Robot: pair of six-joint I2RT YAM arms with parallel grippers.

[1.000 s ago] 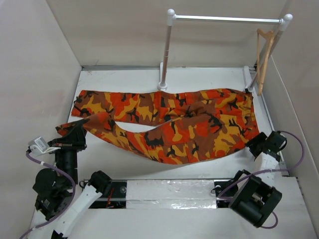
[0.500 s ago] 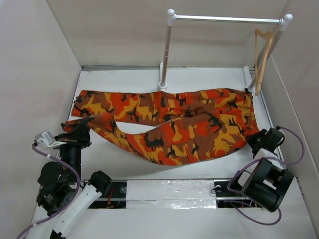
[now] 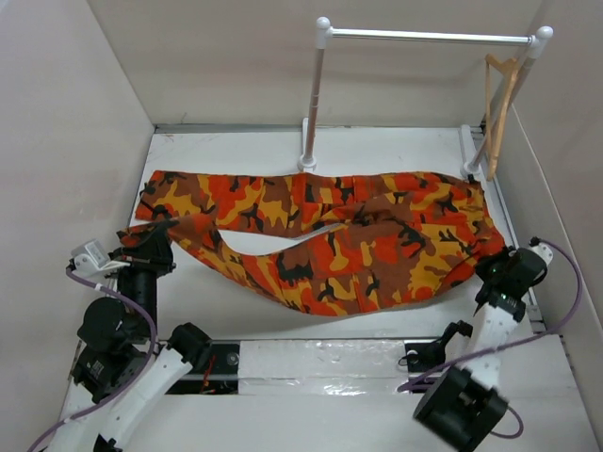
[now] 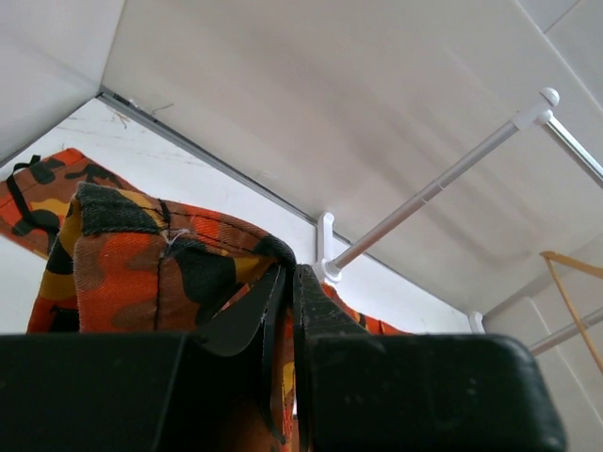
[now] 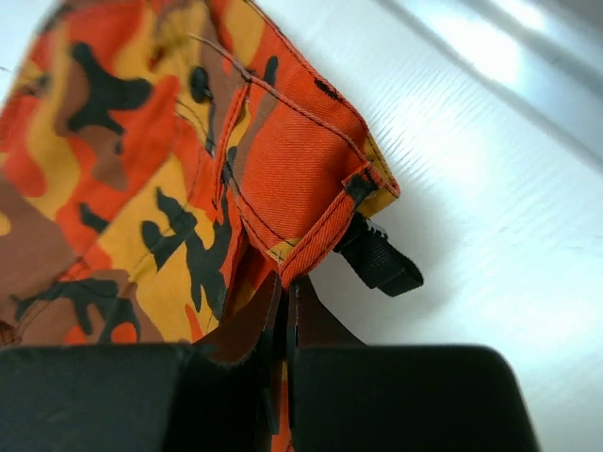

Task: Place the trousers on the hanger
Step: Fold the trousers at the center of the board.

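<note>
The trousers [image 3: 320, 240] lay spread across the table [image 3: 236, 151], with the waist toward the right wall and both legs running left. The left gripper [image 4: 287, 282] was clamped on the hem of the nearer leg, close to the left wall. The right gripper [image 5: 285, 292] pinched the near waistband corner beside a black strap [image 5: 382, 264], by the table's right edge. The hanger [image 3: 499, 104] hung at the right end of the white rail [image 3: 424, 36], its lower tip near the far waist corner. Bare table showed between the trousers and the arm bases, and behind them up to the back wall.
</note>
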